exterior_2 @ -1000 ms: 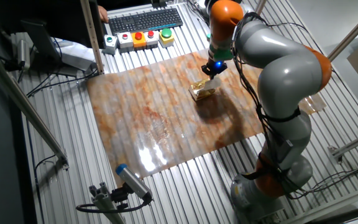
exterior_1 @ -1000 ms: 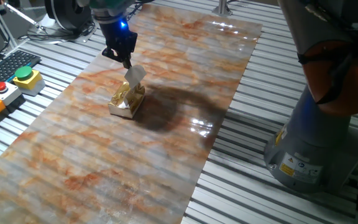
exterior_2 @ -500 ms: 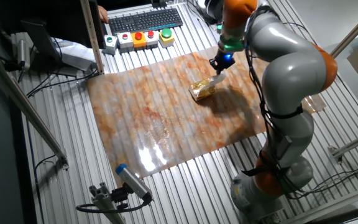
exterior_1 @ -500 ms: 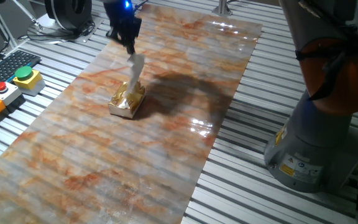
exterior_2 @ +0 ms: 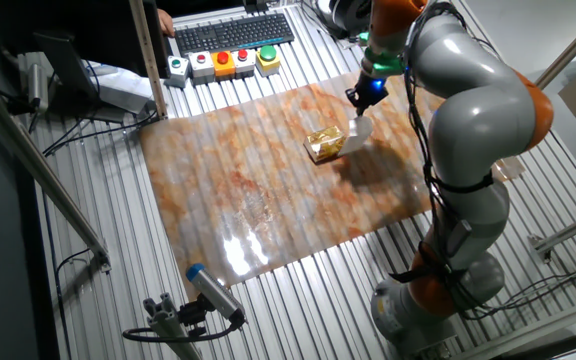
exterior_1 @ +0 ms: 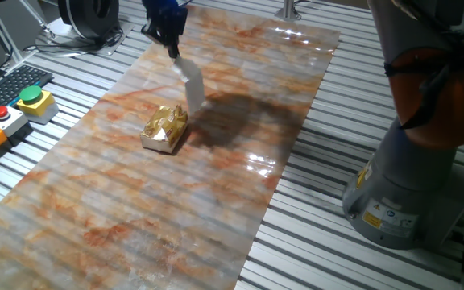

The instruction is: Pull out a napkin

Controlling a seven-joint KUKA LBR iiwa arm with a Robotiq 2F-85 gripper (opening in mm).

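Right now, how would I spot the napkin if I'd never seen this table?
Find the marbled orange mat on the table, then the small golden box on it. Just above and beside the box, the gripper pinches a thin white napkin that dangles in the air, the only soft white sheet there.

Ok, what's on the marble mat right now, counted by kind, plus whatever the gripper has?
Boxes: 1, the gold and white box on the mat.
Napkins: 1, the napkin, hanging from the gripper, apparently clear of the box.
Total: 2.
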